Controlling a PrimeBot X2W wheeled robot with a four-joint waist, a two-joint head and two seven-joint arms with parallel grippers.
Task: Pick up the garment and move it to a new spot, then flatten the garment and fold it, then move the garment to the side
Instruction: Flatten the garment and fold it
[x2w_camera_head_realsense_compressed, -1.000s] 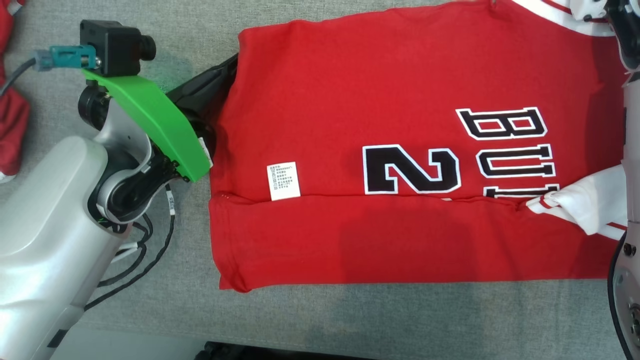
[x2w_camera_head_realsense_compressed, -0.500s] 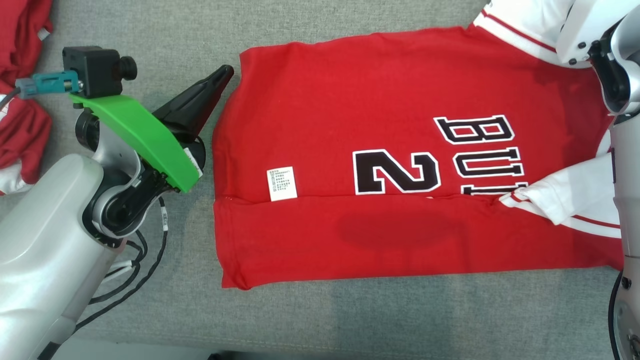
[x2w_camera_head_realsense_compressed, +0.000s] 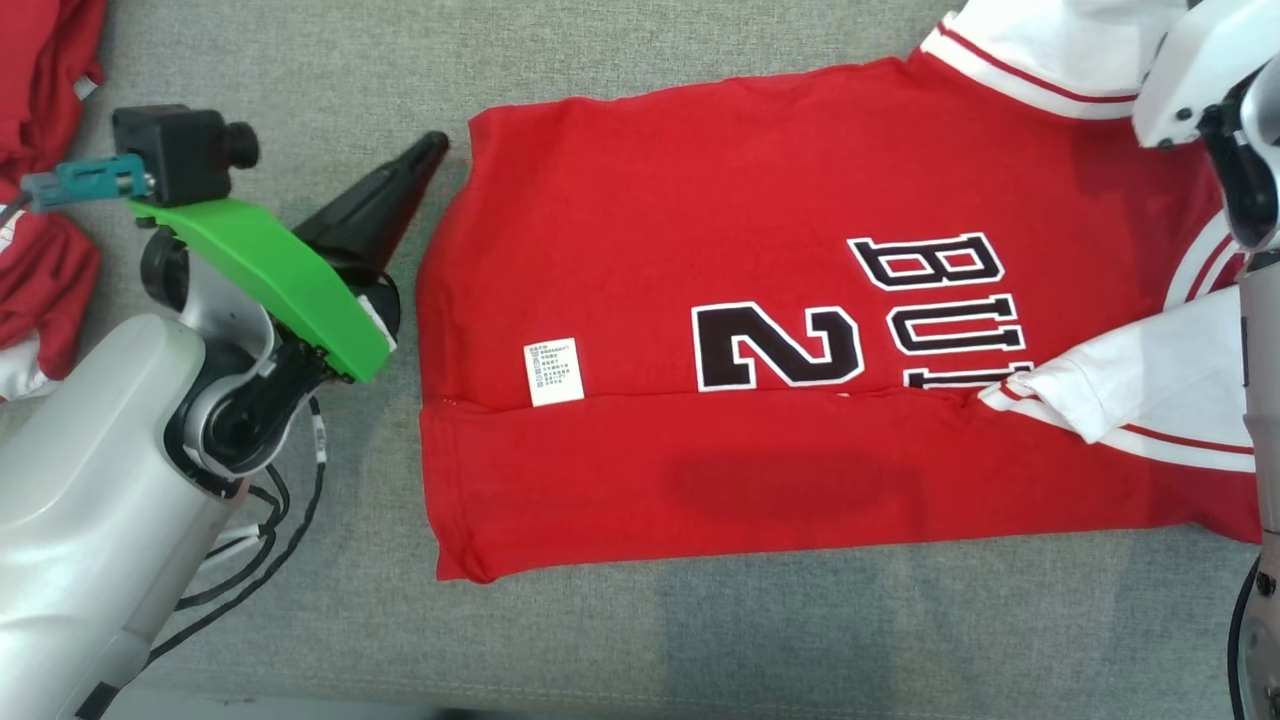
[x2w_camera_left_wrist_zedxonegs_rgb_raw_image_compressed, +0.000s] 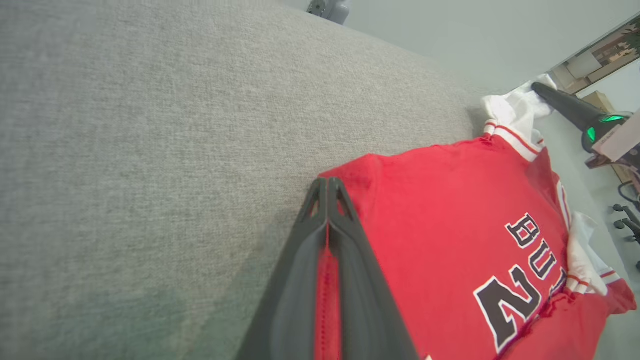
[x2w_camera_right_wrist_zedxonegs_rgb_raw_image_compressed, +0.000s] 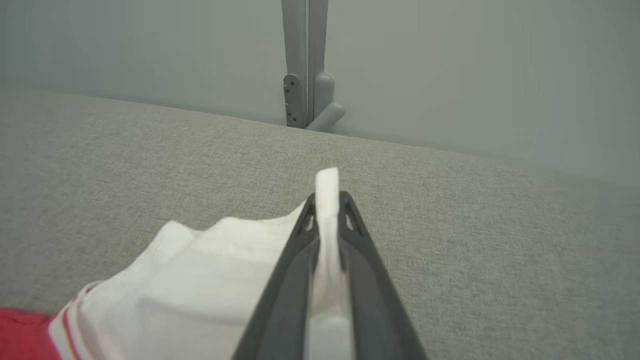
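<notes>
The red garment lies flat across the grey table, its near long edge folded over and its hem toward the left edge. The left gripper, fingers pressed together, sits at the hem's far corner; whether it pinches cloth is unclear. Toward the far right corner, the right gripper clamps the garment's white sleeve.

The left hand, two long dark fingers on a pale grey arm with a green wrist bracket, points slantwise up the head view, fingertips pressed together. The right hand is clamped on a white fold of the red-and-white cloth garment
</notes>
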